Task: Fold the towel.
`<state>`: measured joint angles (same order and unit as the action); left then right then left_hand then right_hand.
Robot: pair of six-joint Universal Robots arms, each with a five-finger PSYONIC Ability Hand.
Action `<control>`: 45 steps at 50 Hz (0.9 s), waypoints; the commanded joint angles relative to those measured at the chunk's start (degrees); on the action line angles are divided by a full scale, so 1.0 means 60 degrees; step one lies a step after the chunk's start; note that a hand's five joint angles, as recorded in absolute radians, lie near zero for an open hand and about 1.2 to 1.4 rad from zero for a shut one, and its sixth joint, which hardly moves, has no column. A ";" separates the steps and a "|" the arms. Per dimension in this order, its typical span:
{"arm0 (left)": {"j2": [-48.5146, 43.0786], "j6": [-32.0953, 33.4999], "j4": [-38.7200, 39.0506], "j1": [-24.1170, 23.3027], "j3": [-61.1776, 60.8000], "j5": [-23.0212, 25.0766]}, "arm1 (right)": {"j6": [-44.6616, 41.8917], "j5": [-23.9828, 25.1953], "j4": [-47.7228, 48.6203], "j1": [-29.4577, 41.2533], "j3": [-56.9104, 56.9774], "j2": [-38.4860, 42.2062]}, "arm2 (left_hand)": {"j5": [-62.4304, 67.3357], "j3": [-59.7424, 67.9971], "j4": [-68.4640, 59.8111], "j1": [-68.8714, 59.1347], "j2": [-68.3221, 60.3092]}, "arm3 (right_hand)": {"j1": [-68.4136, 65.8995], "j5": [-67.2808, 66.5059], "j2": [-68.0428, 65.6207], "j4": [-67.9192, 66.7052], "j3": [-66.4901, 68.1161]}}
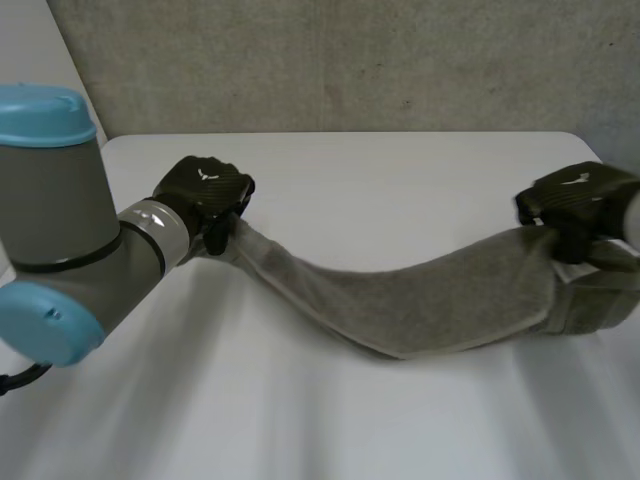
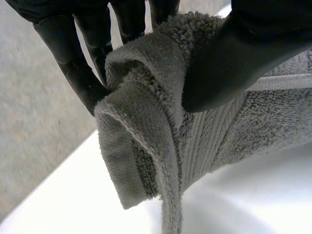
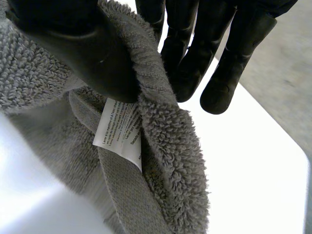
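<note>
With left hand (image 1: 205,187) and right hand (image 1: 578,198) each pinching an end, holds long grey terry towel (image 1: 430,300) crosswise, sagging midway.

Bright, soft light, seemingly from overhead.

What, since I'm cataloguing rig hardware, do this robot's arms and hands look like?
The left arm is built of thick grey cylindrical joints closed by rounded light-blue caps, with a silvery ring at the wrist. The left hand and right hand are black, each with a small pale mark on its back. Up close, their fingers are smooth, slightly glossy black with rounded tips.
</note>
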<state>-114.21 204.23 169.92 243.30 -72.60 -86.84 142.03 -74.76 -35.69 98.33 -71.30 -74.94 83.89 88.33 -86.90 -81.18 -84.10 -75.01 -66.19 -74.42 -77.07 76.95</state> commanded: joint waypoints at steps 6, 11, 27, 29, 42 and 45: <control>-0.0595 -0.1138 0.0991 0.0495 0.3984 0.0015 | 0.1669 -0.0709 0.6974 0.1233 0.1352 0.0288 | -0.2315 -0.1388 0.1151 0.0197 0.0683 | -0.0832 -0.0634 -0.0930 -0.0489 0.0509; 0.0532 -0.3859 0.2602 0.1327 0.4555 0.0088 | 0.2870 -0.0900 0.8515 0.1307 0.0809 -0.1205 | -0.2315 -0.1388 0.1151 0.0197 0.0683 | -0.0832 -0.0634 -0.0930 -0.0489 0.0509; -0.0725 -0.2900 0.1809 0.1330 0.1588 0.0147 | 0.1745 -0.0577 0.5788 0.1628 -0.0360 0.0110 | -0.2315 -0.1388 0.1151 0.0197 0.0683 | -0.0832 -0.0634 -0.0930 -0.0489 0.0509; -0.0871 -0.2461 0.2116 0.1301 0.1060 0.0161 | 0.1583 -0.0577 0.5788 0.1701 -0.0623 0.0271 | -0.2315 -0.1388 0.1151 0.0197 0.0683 | -0.0832 -0.0634 -0.0930 -0.0489 0.0509; -0.1430 0.0663 0.3012 0.1110 -0.1888 0.0161 | 0.0234 -0.0738 0.5305 0.1702 -0.2178 0.1869 | -0.2315 -0.1388 0.1151 0.0197 0.0683 | -0.0832 -0.0634 -0.0930 -0.0489 0.0509; -0.1196 0.0663 0.2969 0.1037 -0.2138 0.0161 | 0.0234 -0.0753 0.5319 0.1687 -0.2383 0.1826 | -0.2315 -0.1388 0.1151 0.0197 0.0683 | -0.0832 -0.0634 -0.0930 -0.0489 0.0509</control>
<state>-123.05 206.76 188.11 250.22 -82.40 -85.84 144.26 -79.00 -3.46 108.72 -83.46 -64.61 83.89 88.55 -86.91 -81.18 -84.10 -75.00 -66.20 -74.96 -77.07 76.95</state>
